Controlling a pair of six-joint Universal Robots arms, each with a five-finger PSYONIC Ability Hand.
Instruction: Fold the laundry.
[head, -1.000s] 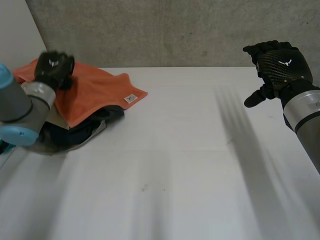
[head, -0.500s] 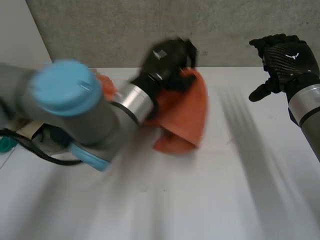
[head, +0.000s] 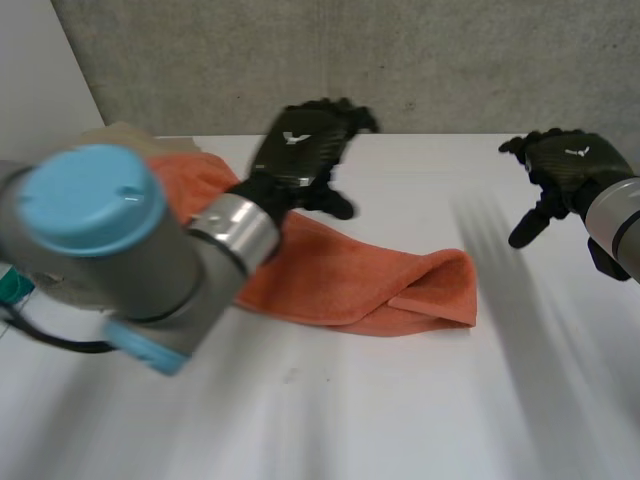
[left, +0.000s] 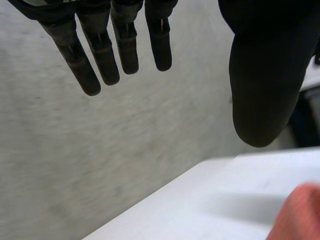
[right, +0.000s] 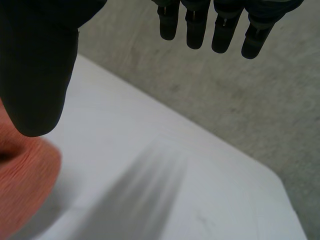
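Orange terry is stretching across the white table (head: 400, 400). It is 1 orange towel (head: 350, 285), running from the heap at the robot's left out to the middle, and its free end is lying doubled over on itself. I am seeing that whole spread from the head view. Each wrist view is catching just 1 rounded end of the cloth: a small piece past the left thumb (left: 300, 215), and a larger fold under the right thumb (right: 22, 190).

I am reading the left hand (head: 300, 150) as released. In the head view it is hanging over the towel's far edge with the left arm (head: 120, 250) crossing the cloth. Its own wrist view is showing the fingers (left: 102, 55) straight and the thumb (left: 262, 85) well apart from them, with nothing between them.

I am reading the right hand (head: 570, 165) as released too. It is hovering well apart from the towel's doubled end, and its wrist view is showing fingers (right: 195, 30) straight, with bare table and grey concrete wall (head: 450, 60) beyond them.

From the head view I am also making out a beige cloth (head: 125, 135) at the back of the heap. A small white mark (head: 295, 138) is showing on the back of each hand, too small for me to read as letters.
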